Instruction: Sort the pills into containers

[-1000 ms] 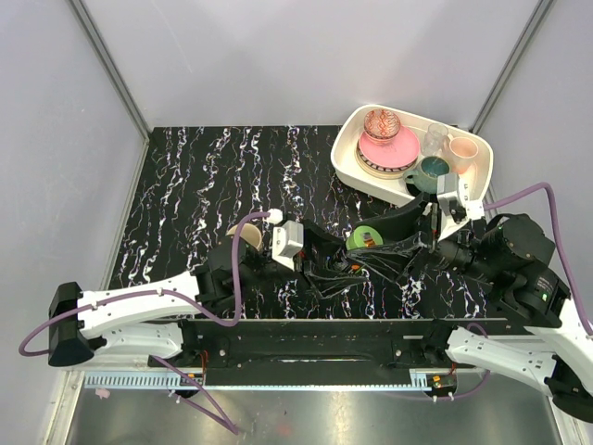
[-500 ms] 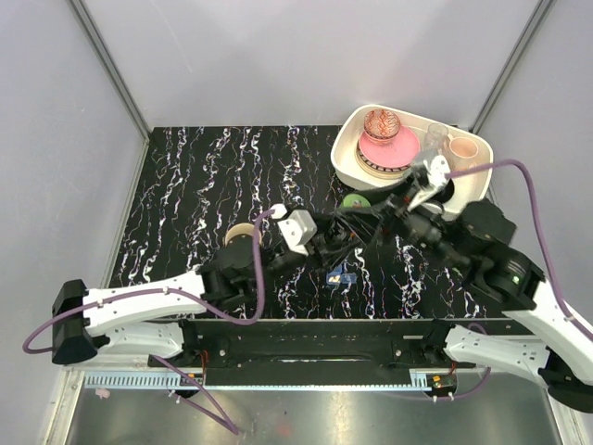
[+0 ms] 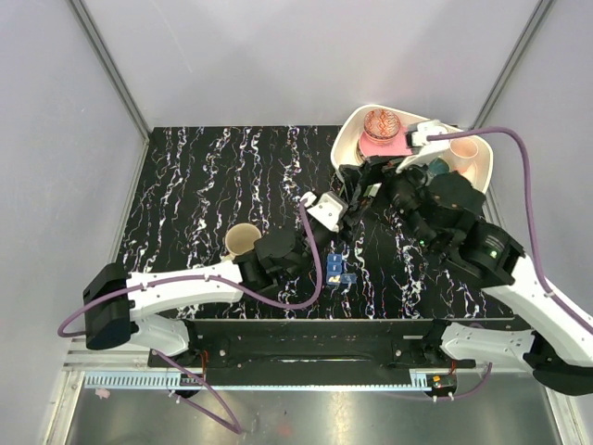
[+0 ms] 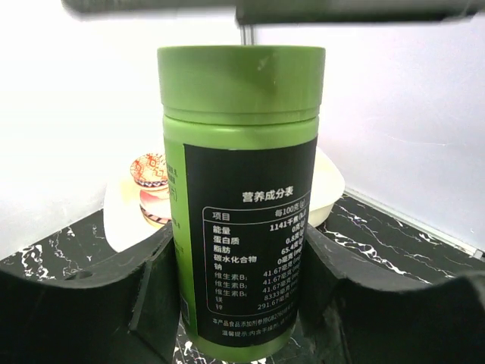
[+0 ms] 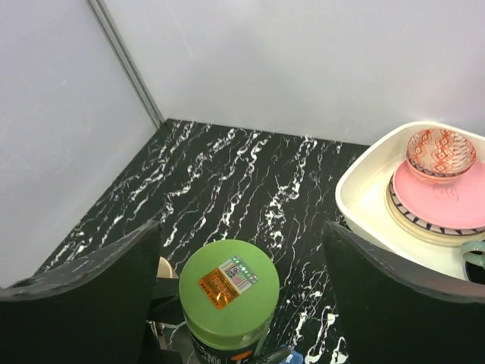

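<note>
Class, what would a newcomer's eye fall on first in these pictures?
A bright green bottle fills the left wrist view, clamped upright in the left pincer. The right pincer hangs open above its lid. Back right, a white tray holds a pink plate.

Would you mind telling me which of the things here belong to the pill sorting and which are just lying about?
For the job: green supplement bottle, gripped by the left gripper; small blue pill box.
Lying about: beige mug; white tray holding a pink plate, patterned bowl, teal mug and pink cup.
</note>
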Robot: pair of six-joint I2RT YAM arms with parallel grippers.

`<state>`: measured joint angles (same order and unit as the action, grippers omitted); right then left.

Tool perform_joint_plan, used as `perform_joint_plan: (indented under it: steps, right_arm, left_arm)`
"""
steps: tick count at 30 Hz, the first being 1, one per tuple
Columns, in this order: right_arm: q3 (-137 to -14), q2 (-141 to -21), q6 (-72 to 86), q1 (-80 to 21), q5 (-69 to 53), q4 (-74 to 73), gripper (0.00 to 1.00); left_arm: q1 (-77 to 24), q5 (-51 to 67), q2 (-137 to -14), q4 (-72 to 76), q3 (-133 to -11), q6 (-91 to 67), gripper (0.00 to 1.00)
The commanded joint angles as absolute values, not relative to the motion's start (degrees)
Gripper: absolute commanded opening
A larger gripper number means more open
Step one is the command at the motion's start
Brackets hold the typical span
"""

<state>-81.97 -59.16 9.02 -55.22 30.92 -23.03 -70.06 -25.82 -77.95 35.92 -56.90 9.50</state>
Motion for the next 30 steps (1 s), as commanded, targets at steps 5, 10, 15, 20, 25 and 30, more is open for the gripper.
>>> perform_joint_plan:
  steps: [5,10,15,20,25,30]
  right_arm:
    - [-86.4,-50.8,11.9,-55.0,23.4,-25.6,0.98]
    - [-90.6,-50.2,13.3,-55.0,15.1,-36.5,0.96]
    - [-94.0,-51.9,13.8,-55.0,7.5,-44.8,0.95]
    - [-93.9,-53.9,14.1,-55.1,4.7,-46.9,0.95]
    - [-91.9,-55.0,14.1,-55.0,4.1,-47.4,0.95]
    - [-90.0,-56.0,13.9,-55.0,3.7,-48.1,0.89]
  left_arm:
    - [-70.4,-17.9,-70.7,35.7,-56.2,6.5,0.0]
    - [-70.4,-10.2,-66.5,30.6,-55.4,4.9,0.0]
    - [-70.4,-5.8,-65.8,25.2,-56.9,4.8,0.0]
    - [-70.4,-4.0,-66.1,24.3,-57.2,4.8,0.0]
    - [-70.4,-3.5,-66.3,24.1,-57.1,4.8,0.0]
    - [-70.4,-3.2,-66.3,24.0,-57.2,4.8,0.0]
